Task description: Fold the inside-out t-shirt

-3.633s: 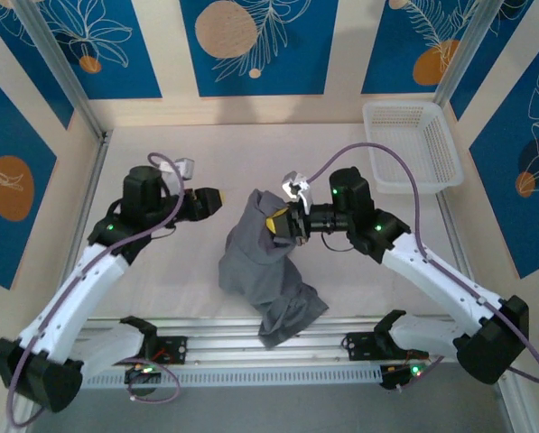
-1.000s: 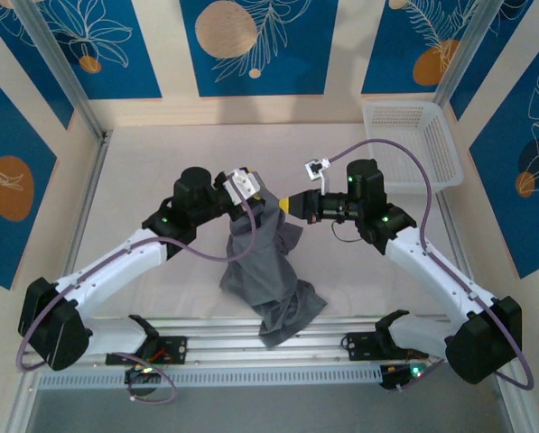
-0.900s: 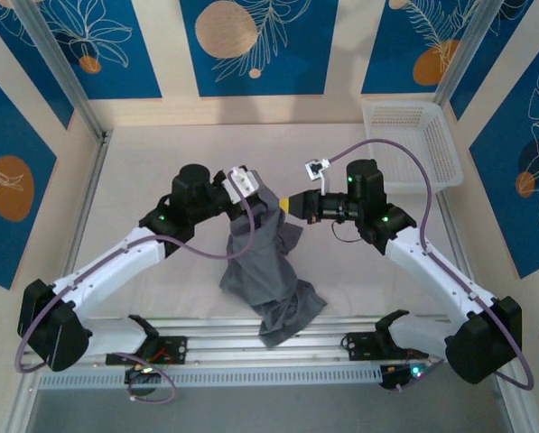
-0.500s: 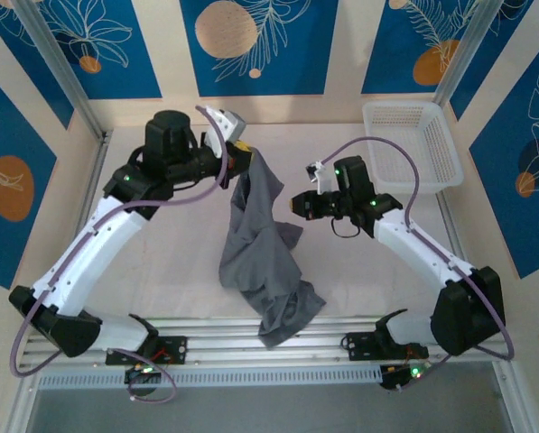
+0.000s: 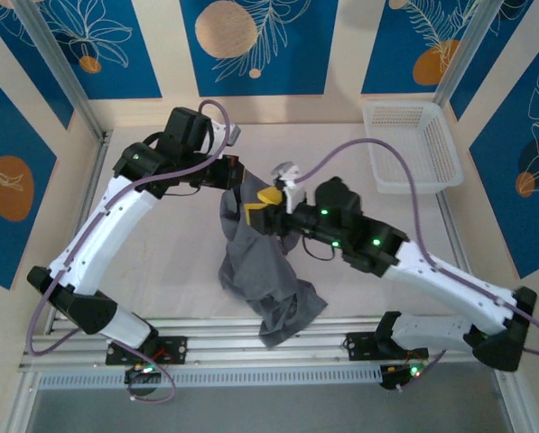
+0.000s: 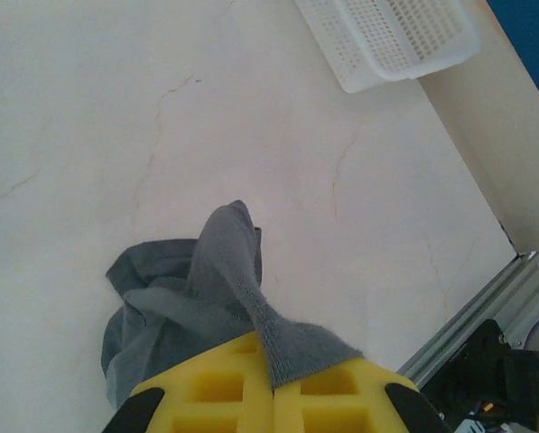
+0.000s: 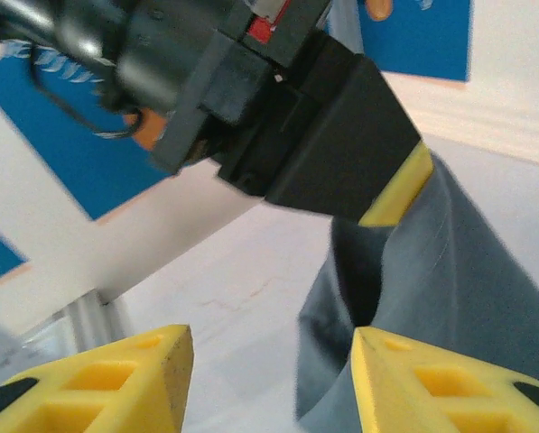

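firmly, left tool pinches the inside-out t-shirt; right tool gapes beside it.

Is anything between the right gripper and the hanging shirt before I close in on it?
Nothing visible does. The right gripper stands open beside the t-shirt, bare table showing between its fingers. The left gripper, shut on the shirt's top edge, sits above, out of the path.
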Robot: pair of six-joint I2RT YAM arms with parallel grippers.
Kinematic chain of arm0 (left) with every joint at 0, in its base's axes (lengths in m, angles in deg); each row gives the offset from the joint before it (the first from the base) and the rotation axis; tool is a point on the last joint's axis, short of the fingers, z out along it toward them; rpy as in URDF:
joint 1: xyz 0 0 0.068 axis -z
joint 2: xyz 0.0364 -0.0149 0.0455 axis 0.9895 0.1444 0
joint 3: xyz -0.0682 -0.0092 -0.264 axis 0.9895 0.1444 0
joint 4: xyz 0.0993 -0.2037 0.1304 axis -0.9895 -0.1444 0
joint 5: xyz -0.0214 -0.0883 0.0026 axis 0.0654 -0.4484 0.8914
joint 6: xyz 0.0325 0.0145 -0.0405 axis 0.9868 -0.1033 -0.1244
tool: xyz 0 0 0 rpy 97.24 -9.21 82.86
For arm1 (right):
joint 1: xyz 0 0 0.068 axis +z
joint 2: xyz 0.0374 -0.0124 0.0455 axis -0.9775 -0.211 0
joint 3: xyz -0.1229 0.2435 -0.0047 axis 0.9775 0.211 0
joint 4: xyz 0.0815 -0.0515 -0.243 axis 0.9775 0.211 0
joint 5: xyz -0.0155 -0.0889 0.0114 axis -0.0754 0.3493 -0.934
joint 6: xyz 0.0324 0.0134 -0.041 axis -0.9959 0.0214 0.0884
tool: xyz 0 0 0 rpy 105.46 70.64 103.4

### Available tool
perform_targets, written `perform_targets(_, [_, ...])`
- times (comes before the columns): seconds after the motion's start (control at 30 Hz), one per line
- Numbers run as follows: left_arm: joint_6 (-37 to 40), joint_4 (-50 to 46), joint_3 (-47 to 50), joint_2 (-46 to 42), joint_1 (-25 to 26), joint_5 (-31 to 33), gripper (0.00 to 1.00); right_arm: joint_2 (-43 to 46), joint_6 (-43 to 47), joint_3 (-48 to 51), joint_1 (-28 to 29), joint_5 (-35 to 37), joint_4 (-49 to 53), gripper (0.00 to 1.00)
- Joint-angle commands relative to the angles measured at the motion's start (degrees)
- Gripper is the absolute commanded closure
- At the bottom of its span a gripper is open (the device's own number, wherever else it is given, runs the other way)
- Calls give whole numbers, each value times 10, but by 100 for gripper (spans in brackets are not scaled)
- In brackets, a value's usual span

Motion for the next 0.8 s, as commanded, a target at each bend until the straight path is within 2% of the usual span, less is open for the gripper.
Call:
perform_targets(0.0, [-47,-30,-19,-6,4,18,100,-56,57,-18,27,197,-36,48])
perform_targets(0.1, [-61,-29,-19,-7,5,12,100,-90,76,-20,16,249,-62,48])
perform_targets(0.37, [-64,-26,-18,-8,5,5,100,-146,67,-64,-12,223,-45,48])
perform_targets(0.57, [-86,-2,-12,-9,5,-8,100,-204,37,-140,-16,149,29,40])
perform_targets(0.63, [-98,10,-11,-13,4,-4,100,-223,27,-158,-17,158,56,37])
perform_targets(0.7, [-102,12,-12,-19,2,6,100,-235,6,-171,-31,172,93,38])
perform_targets(0.77, [-98,0,-15,-27,-6,32,100,-228,-28,-170,-61,136,140,44])
